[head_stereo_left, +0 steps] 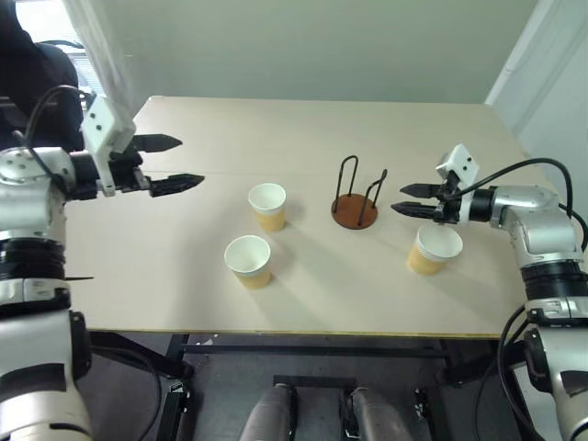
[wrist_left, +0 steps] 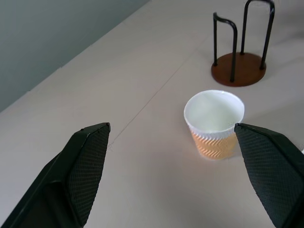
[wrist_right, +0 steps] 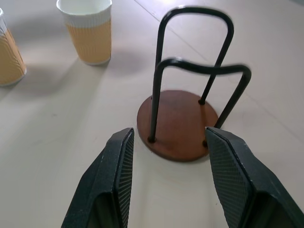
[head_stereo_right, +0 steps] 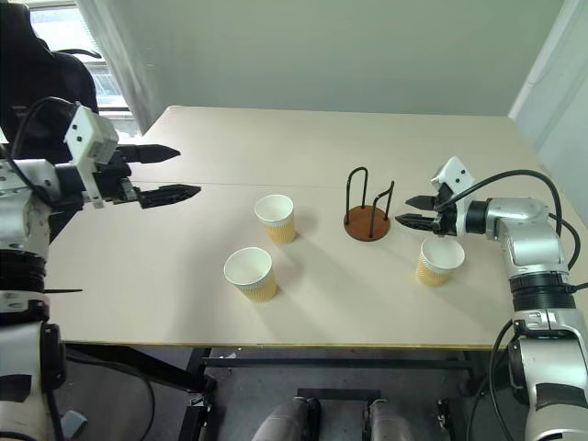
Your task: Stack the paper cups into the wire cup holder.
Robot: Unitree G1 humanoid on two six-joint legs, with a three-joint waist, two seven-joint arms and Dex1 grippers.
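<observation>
1. Far left: the robot's left gripper (head_stereo_left: 170, 163) hangs above the pale beige tabletop (head_stereo_left: 367, 129) with its two black fingers spread wide, nothing between them, pointing in toward the middle.
2. Next along, the front small tapered paper cup (head_stereo_left: 249, 261), white inside with a ribbed tan-yellow wall, stands upright near the table's front edge.
3. Just behind it and a bit to the right is a second identical paper cup (head_stereo_left: 268, 206), also upright. From the left wrist camera this one sits out ahead of the splayed fingers, not touching them.
4. Middle-right: the wire cup holder (head_stereo_left: 356, 199), a round reddish-brown disc with thin black upright wire loops, is empty, no cups in it.
5. Right of that, the right gripper (head_stereo_left: 408, 200) hovers just beside the holder, fingers partly apart and gripping nothing.
6. The third paper cup (head_stereo_left: 434, 250) stands right below that gripper, toward the front edge.
</observation>
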